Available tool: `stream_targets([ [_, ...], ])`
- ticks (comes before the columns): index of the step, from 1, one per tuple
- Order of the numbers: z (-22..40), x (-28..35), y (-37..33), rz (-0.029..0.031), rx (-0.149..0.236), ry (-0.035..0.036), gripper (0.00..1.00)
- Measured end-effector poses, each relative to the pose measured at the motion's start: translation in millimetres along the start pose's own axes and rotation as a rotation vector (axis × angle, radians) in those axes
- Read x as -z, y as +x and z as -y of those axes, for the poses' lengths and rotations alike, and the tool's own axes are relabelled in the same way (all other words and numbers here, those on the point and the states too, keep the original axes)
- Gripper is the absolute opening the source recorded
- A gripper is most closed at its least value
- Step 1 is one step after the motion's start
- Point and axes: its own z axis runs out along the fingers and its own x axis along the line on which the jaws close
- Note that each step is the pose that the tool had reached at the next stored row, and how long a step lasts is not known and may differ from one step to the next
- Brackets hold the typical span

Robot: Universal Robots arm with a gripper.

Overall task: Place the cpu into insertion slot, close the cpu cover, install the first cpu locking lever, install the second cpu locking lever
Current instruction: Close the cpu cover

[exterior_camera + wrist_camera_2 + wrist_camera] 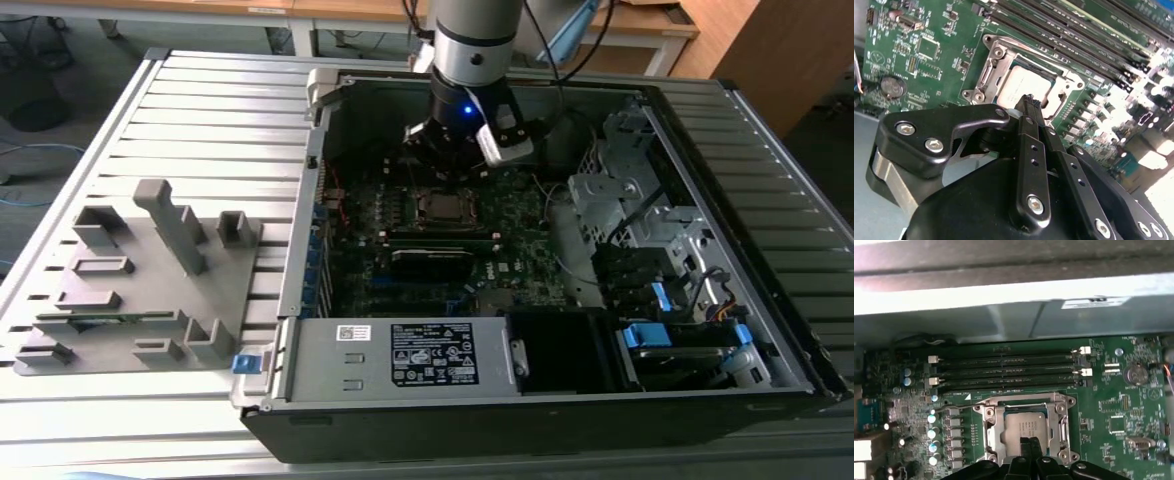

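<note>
The cpu [1026,425] [1021,85], a dull grey square chip, lies in the insertion slot [445,207] on the green motherboard. The silver cpu cover [1024,404] [999,65] lies flat around it, and the chip shows through the cover's window. My gripper [1029,442] [1029,102] [447,170] hovers just over the edge of the chip, its black fingers pressed together with nothing between them. Whether the tips touch the chip or the cover cannot be told. I cannot make out the locking levers apart from the cover's metal.
The board sits inside an open computer case [314,180]. Memory slots [1004,372] run beside the socket, and a coin battery [1135,374] lies further off. A power supply [400,355], drive bays [641,220] and a grey fixture [134,280] surround the work area.
</note>
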Motion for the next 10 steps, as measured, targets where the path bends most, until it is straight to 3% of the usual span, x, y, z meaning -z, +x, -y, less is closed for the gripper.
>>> stream_targets([
  [5, 0.0, -0.5, 0.0, 0.0051, 0.076, -0.0021, 0.1],
  [10, 0.0, -0.7, 0.0, 0.0038, 0.16, -0.0037, 0.1],
])
